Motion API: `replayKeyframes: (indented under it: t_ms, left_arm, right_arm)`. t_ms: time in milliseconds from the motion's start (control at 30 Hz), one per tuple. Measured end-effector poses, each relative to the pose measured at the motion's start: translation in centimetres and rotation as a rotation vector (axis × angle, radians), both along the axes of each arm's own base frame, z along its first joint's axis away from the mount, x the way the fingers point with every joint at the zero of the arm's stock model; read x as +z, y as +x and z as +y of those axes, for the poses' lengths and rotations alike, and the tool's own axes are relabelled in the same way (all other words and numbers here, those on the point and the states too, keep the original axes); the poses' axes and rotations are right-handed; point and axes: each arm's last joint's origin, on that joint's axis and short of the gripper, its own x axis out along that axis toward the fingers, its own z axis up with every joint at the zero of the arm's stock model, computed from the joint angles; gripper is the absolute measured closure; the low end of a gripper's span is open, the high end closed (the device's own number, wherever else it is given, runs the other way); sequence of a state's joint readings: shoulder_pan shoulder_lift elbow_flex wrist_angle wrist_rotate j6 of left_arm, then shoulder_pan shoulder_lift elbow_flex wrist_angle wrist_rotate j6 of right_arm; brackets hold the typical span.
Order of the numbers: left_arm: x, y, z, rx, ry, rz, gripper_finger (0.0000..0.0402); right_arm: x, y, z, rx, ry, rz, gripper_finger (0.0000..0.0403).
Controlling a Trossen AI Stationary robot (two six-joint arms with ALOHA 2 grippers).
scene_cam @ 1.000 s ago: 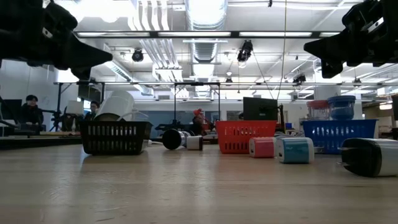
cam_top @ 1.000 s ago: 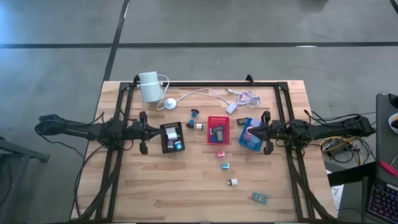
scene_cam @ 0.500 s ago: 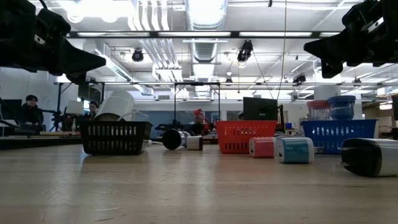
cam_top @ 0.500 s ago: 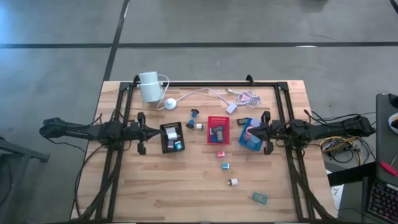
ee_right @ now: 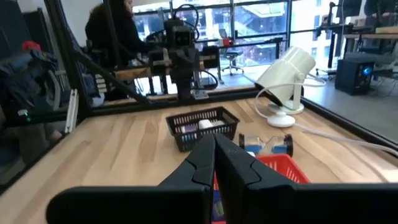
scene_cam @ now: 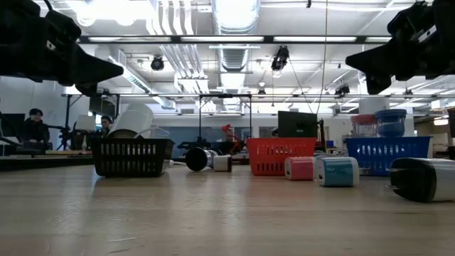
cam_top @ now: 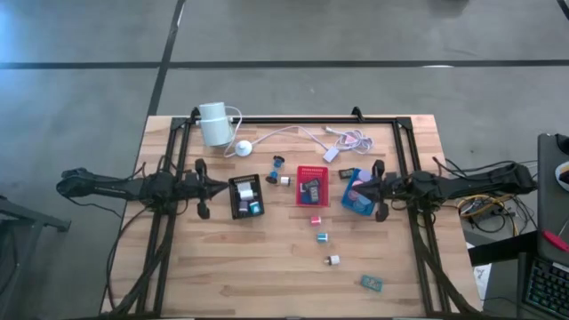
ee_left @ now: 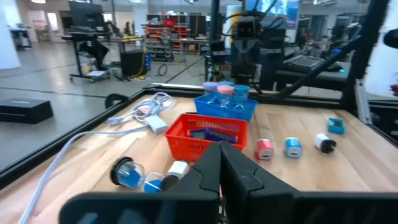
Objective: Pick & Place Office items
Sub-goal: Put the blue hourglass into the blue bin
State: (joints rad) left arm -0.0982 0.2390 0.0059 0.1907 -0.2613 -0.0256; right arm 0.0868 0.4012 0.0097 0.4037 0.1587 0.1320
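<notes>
High view, left edge: left arm reaches in level over the wooden table (cam_top: 222, 267), its left gripper (cam_top: 220, 186) just beside the black tray, fingers pressed together and carrying nothing.
Black tray (cam_top: 245, 196): left of centre, with a white piece and a blue piece inside.
White cylinder device (cam_top: 213, 123): lying near the far left corner, its white cable (cam_top: 293, 133) trailing right along the far edge.
Loose pieces by the trays: a blue-and-clear round piece (cam_top: 277, 162) and a small white block (cam_top: 284, 180) between the black and red trays.
Red tray (cam_top: 312, 186): at the centre, dark clips and a blue piece in it.
Row on the open table: pink block (cam_top: 315, 220), then blue-and-white block (cam_top: 323, 237), then white block (cam_top: 332, 260), running toward the near edge; a teal piece (cam_top: 371, 284) lies apart, nearest the near edge.
Blue tray (cam_top: 358, 194): right of the red tray, pastel round pieces inside.
Right gripper (cam_top: 369, 188): above the blue tray, fingers pressed together, nothing between them.
Low view: both grippers hang well above the table; no piece is lifted.
</notes>
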Motion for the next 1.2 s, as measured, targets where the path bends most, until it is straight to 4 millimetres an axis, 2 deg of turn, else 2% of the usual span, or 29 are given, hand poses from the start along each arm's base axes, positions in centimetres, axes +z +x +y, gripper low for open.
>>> replayKeyframes:
  t_ms: [167,367,700,900,1033,1200]
  left_arm:
    - [0.0,0.0,0.0,0.013,0.000,-0.004,0.0396]
    - [0.0,0.0,0.0,0.017,-0.003,-0.005,0.0396]
    - [0.2,0.0,0.1,0.024,-0.019,-0.022,0.0396]
    - [0.2,0.0,0.1,0.028,-0.035,-0.023,0.0396]
    - [0.1,0.0,0.1,0.028,-0.041,-0.020,0.0396]
    - [0.1,0.0,0.1,0.028,-0.056,-0.021,0.0396]
  right_arm:
    - [0.3,0.3,0.0,-0.013,-0.039,-0.023,0.0394]
    - [2.7,1.8,-0.2,-0.115,-0.047,0.036,0.0394]
    - [7.6,7.1,-1.1,-0.130,-0.173,0.395,0.0394]
    - [8.3,9.9,-1.9,-0.010,-0.180,0.383,0.0394]
    - [8.4,10.4,-2.0,0.020,-0.207,0.321,0.0394]
    - [8.2,9.4,-2.1,0.006,-0.200,0.277,0.0394]
